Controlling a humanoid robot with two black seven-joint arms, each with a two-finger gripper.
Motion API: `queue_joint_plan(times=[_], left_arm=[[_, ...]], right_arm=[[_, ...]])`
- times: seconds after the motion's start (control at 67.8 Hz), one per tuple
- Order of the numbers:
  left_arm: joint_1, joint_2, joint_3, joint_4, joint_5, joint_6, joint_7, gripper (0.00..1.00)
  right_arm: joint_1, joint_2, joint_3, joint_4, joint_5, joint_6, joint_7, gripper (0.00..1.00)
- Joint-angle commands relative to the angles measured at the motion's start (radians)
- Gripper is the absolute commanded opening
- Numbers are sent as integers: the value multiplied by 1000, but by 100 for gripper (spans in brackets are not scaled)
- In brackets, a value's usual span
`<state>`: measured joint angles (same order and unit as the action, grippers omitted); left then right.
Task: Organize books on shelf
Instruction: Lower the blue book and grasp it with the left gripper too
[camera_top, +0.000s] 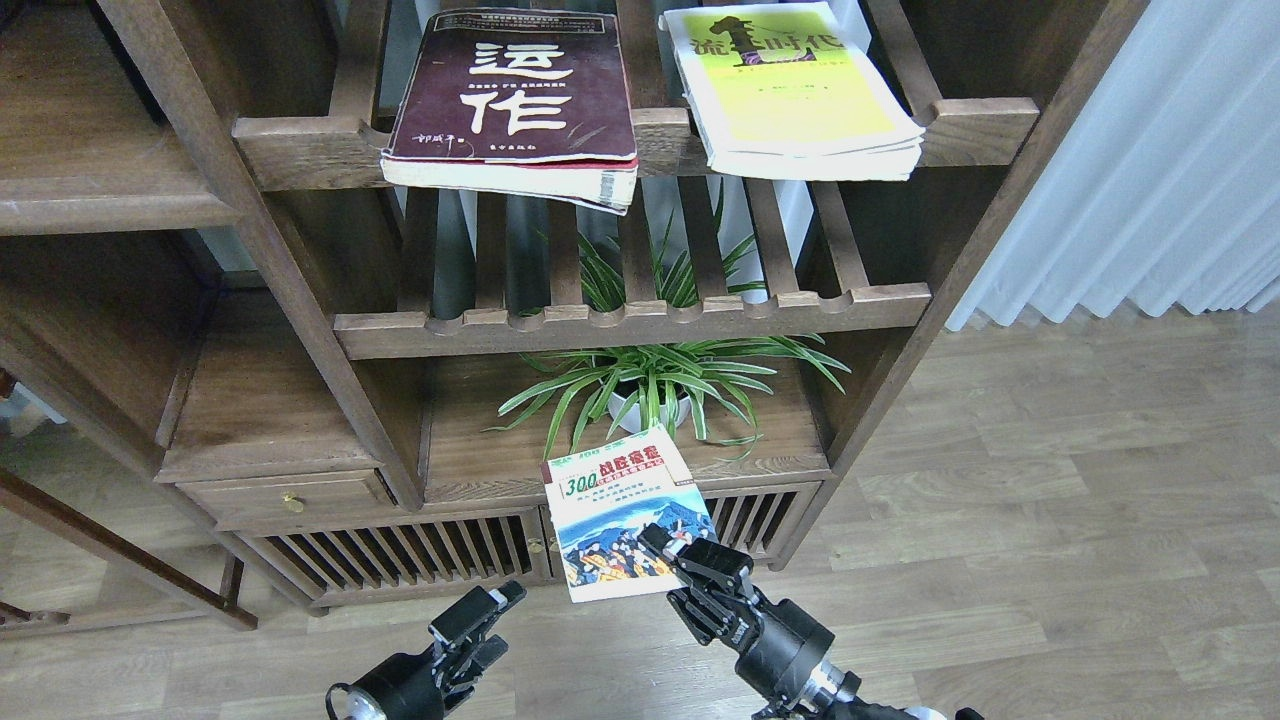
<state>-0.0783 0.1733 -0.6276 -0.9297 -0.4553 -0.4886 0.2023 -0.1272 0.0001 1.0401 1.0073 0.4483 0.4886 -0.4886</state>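
The thick maroon book and the yellow-green book lie flat side by side on the top slatted rack, both overhanging its front rail. My right gripper is shut on the lower right corner of the small white "300" book and holds it cover up in front of the low cabinet, clear of the racks. My left gripper is open and empty, low at the left of the book. A solid dark-brown shelf board with a rounded front edge is at the upper left.
A spider plant in a white pot stands on the board under the middle slatted rack. A low cabinet with slatted doors and a small drawer is below. A white curtain hangs at the right over the wooden floor.
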Motion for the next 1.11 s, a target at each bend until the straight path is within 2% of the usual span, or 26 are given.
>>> queue_joint_plan(times=[0.0, 0.206, 0.442, 0.649, 0.811, 1.091], left_arm=[[49, 43, -3, -90, -11, 0, -3, 100], [88, 74, -52, -216, -13, 0, -4, 100], [77, 43, -63, -221, -11, 0, -3, 100], [48, -52, -50, -189, -6, 0, 5, 100], [5, -136, -49, -115, -2, 0, 5, 100], [-38, -173, -50, -70, -9, 0, 0, 100]], right_arm=[[-2, 0, -3, -38, 13, 0, 0, 2], [-2, 0, -3, -47, 12, 0, 0, 3], [-14, 0, -34, -38, 10, 0, 0, 3], [-15, 0, -35, -19, 10, 0, 0, 3], [-17, 0, -35, -13, 10, 0, 0, 3], [-32, 0, -35, 7, 6, 0, 0, 3]])
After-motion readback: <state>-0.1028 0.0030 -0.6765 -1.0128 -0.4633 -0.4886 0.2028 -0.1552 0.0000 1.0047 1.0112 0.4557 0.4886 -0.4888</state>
